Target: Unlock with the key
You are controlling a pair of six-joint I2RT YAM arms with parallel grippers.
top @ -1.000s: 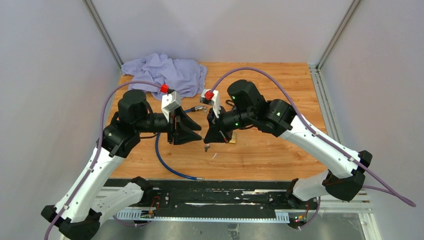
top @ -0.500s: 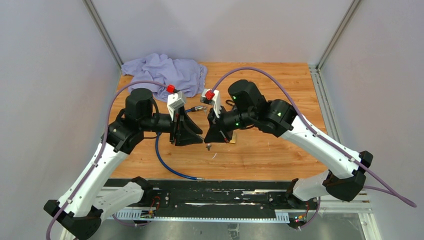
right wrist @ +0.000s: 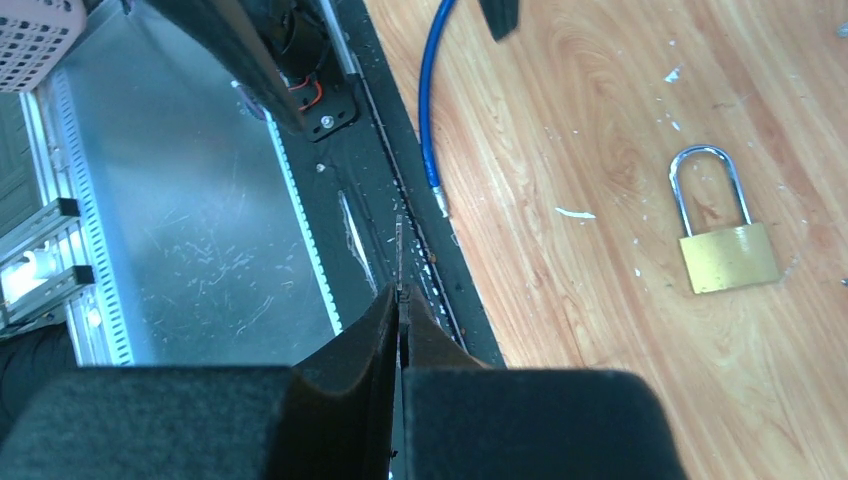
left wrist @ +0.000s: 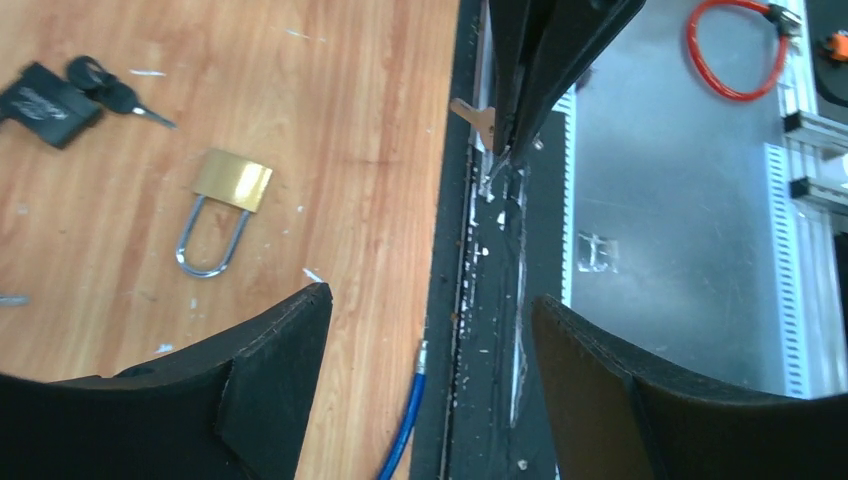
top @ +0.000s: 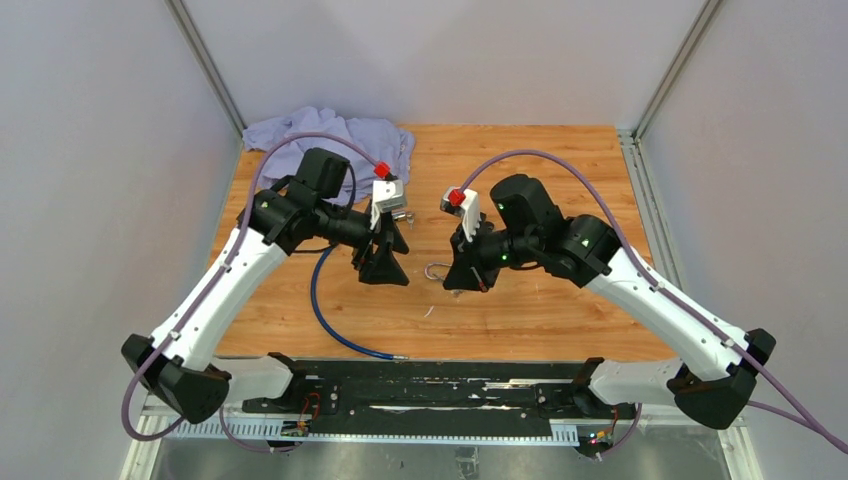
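The left hand [left wrist: 428, 308] is hanging released and empty above the tabletop [left wrist: 350, 90]. The right hand [right wrist: 400, 300] is clenching the key [left wrist: 480, 116]. The brass padlock [left wrist: 231, 181] is lying flat on the wood. Markings on the black fob [left wrist: 38, 100] are showing too blurred to read.

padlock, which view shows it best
Right wrist: the padlock lies whole and largest there, brass body and shackle both clear. Left wrist also shows it whole, but smaller. Top view shows only the shackle; the body is hidden.
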